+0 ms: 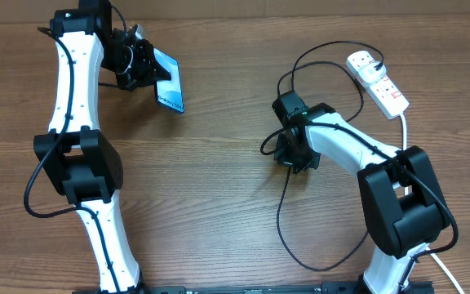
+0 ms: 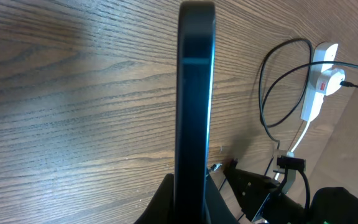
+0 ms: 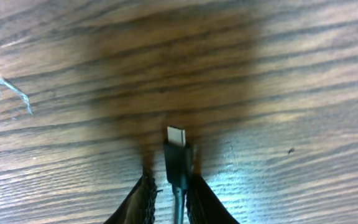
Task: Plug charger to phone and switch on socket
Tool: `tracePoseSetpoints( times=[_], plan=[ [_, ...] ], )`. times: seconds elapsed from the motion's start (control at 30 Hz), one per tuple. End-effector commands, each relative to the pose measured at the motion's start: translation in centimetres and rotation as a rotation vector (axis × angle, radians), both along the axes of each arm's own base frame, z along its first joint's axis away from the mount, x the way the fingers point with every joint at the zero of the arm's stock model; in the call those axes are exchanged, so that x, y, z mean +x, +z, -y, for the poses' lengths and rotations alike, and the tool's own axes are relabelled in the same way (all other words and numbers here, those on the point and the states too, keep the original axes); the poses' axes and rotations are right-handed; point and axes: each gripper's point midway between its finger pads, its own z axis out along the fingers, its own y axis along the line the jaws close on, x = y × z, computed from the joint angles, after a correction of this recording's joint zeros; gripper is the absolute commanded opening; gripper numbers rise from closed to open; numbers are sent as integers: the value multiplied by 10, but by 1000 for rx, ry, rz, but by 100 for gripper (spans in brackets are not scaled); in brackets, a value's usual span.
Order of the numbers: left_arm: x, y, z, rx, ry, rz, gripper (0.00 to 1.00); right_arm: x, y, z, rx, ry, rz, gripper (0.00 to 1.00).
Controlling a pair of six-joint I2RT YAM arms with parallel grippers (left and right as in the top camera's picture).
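Note:
The phone (image 1: 169, 86), light blue screen with dark edges, is held off the table at the back left by my left gripper (image 1: 141, 67), which is shut on it. In the left wrist view the phone (image 2: 195, 93) stands edge-on between the jaws (image 2: 191, 202). My right gripper (image 1: 292, 153) is low over the table centre-right, closing on the charger's connector tip (image 3: 177, 152), which sticks out between the fingers (image 3: 171, 186). The black cable (image 1: 282, 212) loops to the front and back to the black plug (image 1: 364, 60) in the white socket (image 1: 384, 88).
The socket's thick white cord (image 1: 404, 131) runs down the right side past the right arm. The socket (image 2: 319, 78) and cable loops also show at the right of the left wrist view. A small scratch mark (image 3: 12, 92) is on the wood.

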Motion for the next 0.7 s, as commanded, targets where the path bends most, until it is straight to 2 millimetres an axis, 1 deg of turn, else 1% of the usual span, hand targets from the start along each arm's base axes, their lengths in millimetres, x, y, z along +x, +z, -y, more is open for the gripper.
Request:
tracePoseSetpoints(
  times=[0.0,0.07,0.23,0.4,0.5,0.57,0.6,0.63,0.67],
  plan=[
    [1,36,5,-20,-26,100,4,-7,-21,18,-65,-14,-53,13],
    [1,36,5,-20,-26,100,4,-8,-21,17,-59,-14,-60,11],
    [1,36,6,-20,-26,100,4,-10,-22,13,-37,-14,-68,4],
    [1,36,6,-21,-27,100,4,-11,-19,4,14,-14,-83,4],
    [2,41,12,-63,-45,118,4,-10,-11,-6,65,-13,-97,3],
    [4,54,25,-159,-92,171,4,-7,3,-23,157,33,-101,4],
    [6,78,44,-319,-157,256,4,-5,23,-42,268,95,-93,4],
    [6,94,53,-414,-190,304,4,-5,35,-52,324,123,-87,4],
    [5,109,60,-502,-218,347,4,-5,52,-64,403,169,-75,4]
  ],
)
